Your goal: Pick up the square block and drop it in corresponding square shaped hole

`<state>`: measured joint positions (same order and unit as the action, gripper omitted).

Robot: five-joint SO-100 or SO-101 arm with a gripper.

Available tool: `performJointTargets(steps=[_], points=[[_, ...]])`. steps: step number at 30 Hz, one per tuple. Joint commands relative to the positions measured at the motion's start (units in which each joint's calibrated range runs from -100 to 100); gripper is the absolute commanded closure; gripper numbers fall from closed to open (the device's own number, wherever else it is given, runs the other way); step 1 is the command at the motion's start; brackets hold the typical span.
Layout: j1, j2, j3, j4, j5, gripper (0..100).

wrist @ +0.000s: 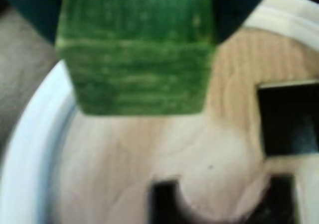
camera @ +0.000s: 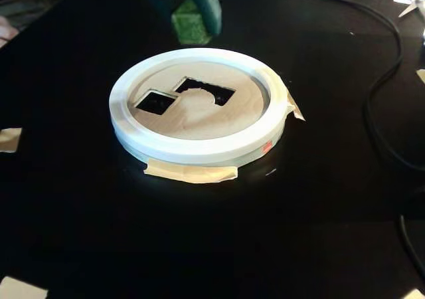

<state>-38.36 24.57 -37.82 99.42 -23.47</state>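
The gripper [camera: 192,20] has its jaws clamped on the green cube [wrist: 137,55], hanging over the white ring [camera: 199,149] at 12 o'clock in the fixed view. Should carry it toward 7 o'clock to the small square cutout [camera: 155,102] (not the notched one), corners lined up before letting go.

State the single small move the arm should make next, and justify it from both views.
Probably carry the green cube, held in the jaws, forward over the small square hole. In the fixed view it hangs above the white ring's far edge, not over the hole.
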Motion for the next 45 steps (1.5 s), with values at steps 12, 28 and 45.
performJointTargets(steps=[12, 28, 45], points=[[-9.8, -5.6, 17.5, 0.6, -2.8, 76], [-10.2, -4.6, 27.5, -10.7, -2.1, 76], [-9.0, -1.1, 27.5, -9.7, -2.1, 39]])
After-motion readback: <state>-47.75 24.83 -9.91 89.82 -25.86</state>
